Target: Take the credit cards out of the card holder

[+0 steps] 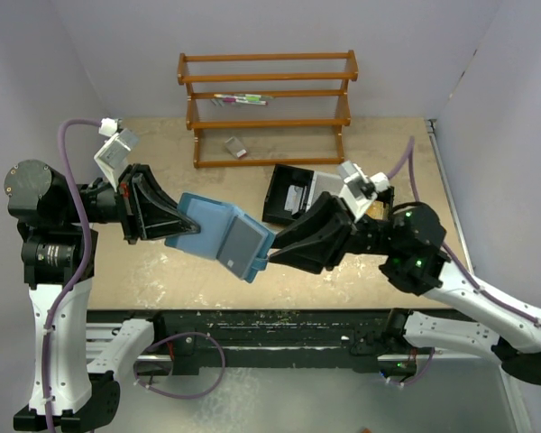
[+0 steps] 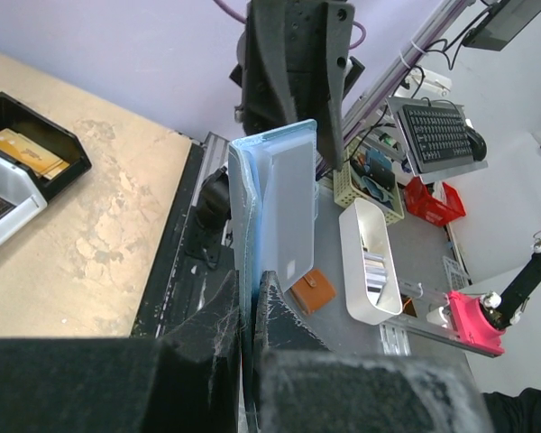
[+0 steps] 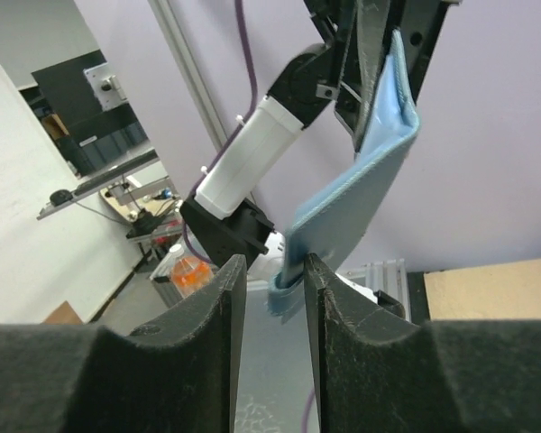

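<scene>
The teal-blue card holder (image 1: 198, 230) hangs open in the air between both arms, above the table's front. A grey credit card (image 1: 244, 242) lies flat on its right half. My left gripper (image 1: 173, 221) is shut on the holder's left end. In the left wrist view the jaws (image 2: 249, 298) pinch the holder's edge (image 2: 245, 216), and the card (image 2: 290, 207) stands against it. My right gripper (image 1: 269, 257) is at the holder's lower right corner. In the right wrist view the jaws (image 3: 270, 271) stand apart, with the holder's corner (image 3: 343, 216) and its small tab between them, against the right finger.
A black tray (image 1: 278, 200) holding a white item and an orange-brown item sits on the table behind the right arm, and also shows in the left wrist view (image 2: 68, 153). A wooden rack (image 1: 266, 108) stands at the back, with a small grey object (image 1: 236, 146) under it.
</scene>
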Controlling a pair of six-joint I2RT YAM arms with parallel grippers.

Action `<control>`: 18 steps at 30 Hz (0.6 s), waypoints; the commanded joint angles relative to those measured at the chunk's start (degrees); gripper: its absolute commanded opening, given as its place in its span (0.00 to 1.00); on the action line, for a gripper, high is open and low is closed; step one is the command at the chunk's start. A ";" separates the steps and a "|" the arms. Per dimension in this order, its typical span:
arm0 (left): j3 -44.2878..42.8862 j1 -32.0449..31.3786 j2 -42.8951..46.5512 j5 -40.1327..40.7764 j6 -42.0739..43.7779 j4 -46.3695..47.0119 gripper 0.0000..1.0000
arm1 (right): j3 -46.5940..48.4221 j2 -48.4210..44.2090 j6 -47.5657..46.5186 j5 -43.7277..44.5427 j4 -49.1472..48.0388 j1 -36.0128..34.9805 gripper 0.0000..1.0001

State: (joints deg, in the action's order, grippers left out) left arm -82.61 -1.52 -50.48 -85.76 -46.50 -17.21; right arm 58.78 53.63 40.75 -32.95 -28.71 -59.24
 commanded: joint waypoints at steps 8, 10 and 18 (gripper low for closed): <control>-2.33 0.28 0.50 -1.30 -3.77 5.27 0.00 | 7.31 0.81 -8.28 6.26 12.69 -0.29 0.40; -2.66 0.29 0.32 -1.31 -4.01 5.34 0.00 | 6.98 1.08 -8.34 6.00 12.50 -0.26 0.44; -3.33 0.29 0.22 -1.19 -5.96 7.40 0.00 | 5.62 0.21 -9.71 8.81 15.13 -0.35 0.49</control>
State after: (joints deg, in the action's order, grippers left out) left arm -83.70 -1.41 -50.46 -86.89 -50.11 -13.61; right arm 63.92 54.78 33.36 -27.38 -14.83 -59.35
